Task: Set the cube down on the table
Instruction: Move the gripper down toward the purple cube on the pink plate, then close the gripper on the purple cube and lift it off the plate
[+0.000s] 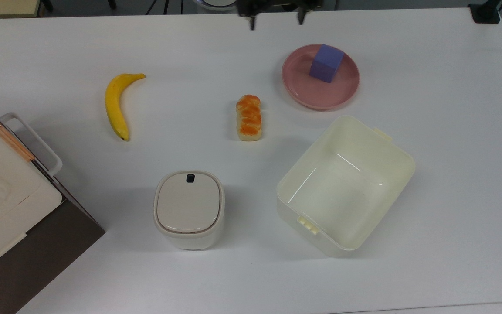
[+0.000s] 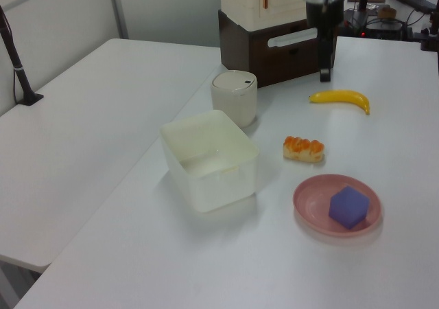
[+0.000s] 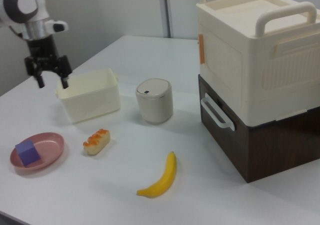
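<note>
Cube (image 3: 27, 152), matte purple-blue and sharp-edged, sits on a round pink plate (image 3: 47, 155) at the near left of the right view; the top view shows it (image 1: 326, 63) toward the plate's (image 1: 303, 89) upper rim. Just beyond in the right view lies a glazed orange bread roll (image 3: 96, 141), and to the right view's right a smooth yellow banana (image 3: 161, 177). Both rest on the plain white worktop (image 3: 100, 195). Farther back stand an open cream box (image 3: 90, 95) with glossy walls and a rounded, lidded bin (image 3: 154, 100). A ribbed cream case (image 3: 255, 50) on a dark wooden base is cut off at the right view's right edge. The end effector (image 3: 50, 77) hangs above the worktop, well apart from the cube, fingers (image 3: 65, 79) spread wide and holding nothing. In the top view its (image 1: 276, 19) upper part is cut off by the edge.
</note>
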Tool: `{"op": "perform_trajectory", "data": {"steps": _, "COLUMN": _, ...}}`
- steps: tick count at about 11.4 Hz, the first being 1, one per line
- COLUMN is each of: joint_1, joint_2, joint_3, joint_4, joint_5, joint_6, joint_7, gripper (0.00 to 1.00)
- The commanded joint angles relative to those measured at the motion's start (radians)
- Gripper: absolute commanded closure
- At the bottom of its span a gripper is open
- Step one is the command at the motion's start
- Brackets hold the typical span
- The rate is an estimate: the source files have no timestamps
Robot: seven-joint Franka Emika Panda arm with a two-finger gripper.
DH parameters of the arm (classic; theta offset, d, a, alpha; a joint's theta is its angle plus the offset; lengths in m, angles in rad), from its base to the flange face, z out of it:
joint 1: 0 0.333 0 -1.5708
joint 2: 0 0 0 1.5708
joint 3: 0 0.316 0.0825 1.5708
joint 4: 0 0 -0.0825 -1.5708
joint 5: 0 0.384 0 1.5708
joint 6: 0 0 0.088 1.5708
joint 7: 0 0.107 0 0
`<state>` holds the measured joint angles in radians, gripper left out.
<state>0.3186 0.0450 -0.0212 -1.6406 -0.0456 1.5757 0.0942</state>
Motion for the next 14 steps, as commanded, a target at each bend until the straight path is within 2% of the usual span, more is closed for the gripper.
{"op": "perform_trajectory", "data": {"steps": 1, "joint_1": 0.141, "joint_2": -0.019, "joint_3": -0.013, "joint_4": -0.109, "joint_5": 0.018, "joint_6": 0.035, "joint_7": -0.086, "gripper": 0.0}}
{"op": "perform_trajectory", "data": {"steps": 3, "joint_1": 0.226, "joint_2": -0.014, "joint_3": -0.013, "joint_4": -0.184, "joint_5": 0.018, "joint_6": 0.067, "joint_7": -0.144, "gripper": 0.0}}
{"op": "perform_trajectory", "data": {"steps": 5, "joint_1": 0.289, "joint_2": -0.001, "joint_3": -0.013, "joint_4": -0.286, "joint_5": 0.018, "joint_6": 0.153, "joint_7": -0.261, "gripper": 0.0}}
{"op": "perform_trajectory", "data": {"steps": 6, "joint_1": 0.31, "joint_2": 0.019, "joint_3": -0.014, "joint_4": -0.324, "joint_5": 0.013, "joint_6": 0.208, "joint_7": -0.267, "gripper": 0.0}}
{"op": "perform_trajectory", "data": {"steps": 9, "joint_1": 0.349, "joint_2": 0.11, "joint_3": -0.014, "joint_4": -0.357, "joint_5": -0.019, "joint_6": 0.314, "joint_7": -0.271, "gripper": 0.0}}
{"op": "perform_trajectory", "data": {"steps": 12, "joint_1": 0.361, "joint_2": 0.159, "joint_3": -0.014, "joint_4": -0.357, "joint_5": -0.062, "joint_6": 0.326, "joint_7": -0.272, "gripper": 0.02}}
{"op": "perform_trajectory", "data": {"steps": 13, "joint_1": 0.366, "joint_2": 0.171, "joint_3": -0.014, "joint_4": -0.355, "joint_5": -0.065, "joint_6": 0.329, "joint_7": -0.274, "gripper": 0.2}}
{"op": "perform_trajectory", "data": {"steps": 14, "joint_1": 0.366, "joint_2": 0.174, "joint_3": -0.014, "joint_4": -0.355, "joint_5": -0.065, "joint_6": 0.329, "joint_7": -0.274, "gripper": 0.45}}
